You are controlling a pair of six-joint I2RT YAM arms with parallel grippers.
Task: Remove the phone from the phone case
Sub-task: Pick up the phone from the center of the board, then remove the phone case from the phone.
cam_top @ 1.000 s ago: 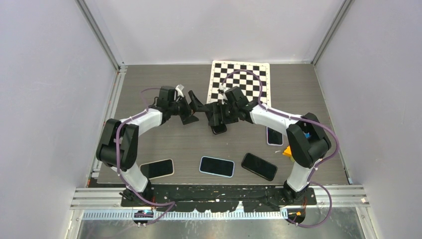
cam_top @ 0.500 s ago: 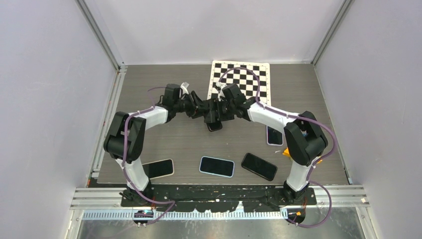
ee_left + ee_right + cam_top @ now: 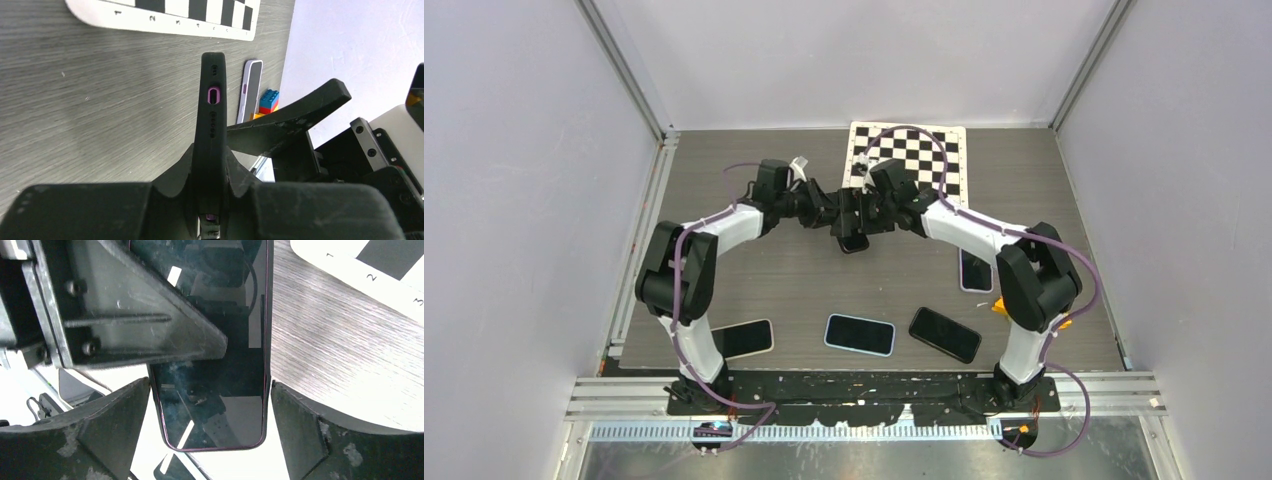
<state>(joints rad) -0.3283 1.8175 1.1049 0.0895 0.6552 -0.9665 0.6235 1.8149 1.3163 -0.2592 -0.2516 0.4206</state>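
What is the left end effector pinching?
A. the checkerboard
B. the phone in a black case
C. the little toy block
B: in the left wrist view, the left end effector has its fingers pressed against both faces of the phone in its black case, which stands edge-on between them, above the table.

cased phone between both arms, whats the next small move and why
Probably close the right fingers on the long edges of the cased phone: they flank it without a clear grip, while the left fingers pinch its faces, so it looks braced for prying.
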